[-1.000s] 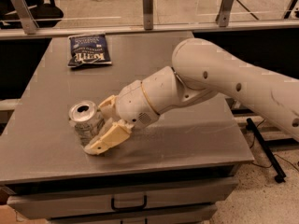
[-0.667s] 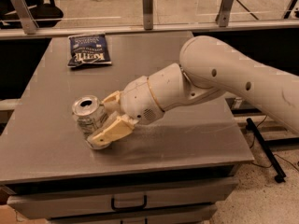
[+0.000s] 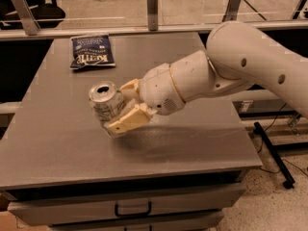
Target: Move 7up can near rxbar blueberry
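Observation:
The 7up can (image 3: 103, 99), silvery with a shiny open top, is in the middle-left of the grey table (image 3: 53, 148). My gripper (image 3: 116, 107) is shut on it, one cream finger behind the can and one in front. It holds the can slightly tilted, seemingly just above the tabletop. The white arm reaches in from the right. The rxbar blueberry is not in view.
A larger dark-blue chip bag (image 3: 91, 52) lies at the table's back left. A rail with metal posts (image 3: 152, 6) runs behind the table. A drawer with a handle (image 3: 132, 209) is below the front edge. A black stand (image 3: 273, 150) is on the floor at right.
The gripper, shut on the can, has carried it a little toward the back and right of the table; the arm followed.

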You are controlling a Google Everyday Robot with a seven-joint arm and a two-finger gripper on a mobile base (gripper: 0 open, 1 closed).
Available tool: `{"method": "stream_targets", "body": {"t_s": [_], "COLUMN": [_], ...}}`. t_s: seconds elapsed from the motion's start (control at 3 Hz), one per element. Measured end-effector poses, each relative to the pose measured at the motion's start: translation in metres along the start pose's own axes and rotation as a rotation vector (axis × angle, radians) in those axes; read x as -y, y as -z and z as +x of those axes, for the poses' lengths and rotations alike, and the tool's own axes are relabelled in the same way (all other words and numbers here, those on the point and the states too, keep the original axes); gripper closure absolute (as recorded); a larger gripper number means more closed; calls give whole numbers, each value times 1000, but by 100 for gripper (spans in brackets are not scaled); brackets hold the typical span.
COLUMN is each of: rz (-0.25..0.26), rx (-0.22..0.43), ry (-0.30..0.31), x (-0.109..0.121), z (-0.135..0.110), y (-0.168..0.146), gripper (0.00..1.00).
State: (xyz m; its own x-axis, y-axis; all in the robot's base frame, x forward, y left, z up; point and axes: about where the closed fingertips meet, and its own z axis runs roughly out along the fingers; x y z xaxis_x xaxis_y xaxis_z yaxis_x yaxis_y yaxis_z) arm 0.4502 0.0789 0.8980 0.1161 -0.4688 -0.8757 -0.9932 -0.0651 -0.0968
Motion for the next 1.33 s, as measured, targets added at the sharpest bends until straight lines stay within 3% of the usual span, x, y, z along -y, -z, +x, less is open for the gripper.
{"method": "stream_targets", "body": {"t_s": [0.67,1.0,1.33], "rz": [12,132,272], "rx": [0,26,38], "ry": [10,27,42], "x": [0,25,75], "z": [-2,16,48], "y": [3,38,91], "gripper": [100,100,100]}}
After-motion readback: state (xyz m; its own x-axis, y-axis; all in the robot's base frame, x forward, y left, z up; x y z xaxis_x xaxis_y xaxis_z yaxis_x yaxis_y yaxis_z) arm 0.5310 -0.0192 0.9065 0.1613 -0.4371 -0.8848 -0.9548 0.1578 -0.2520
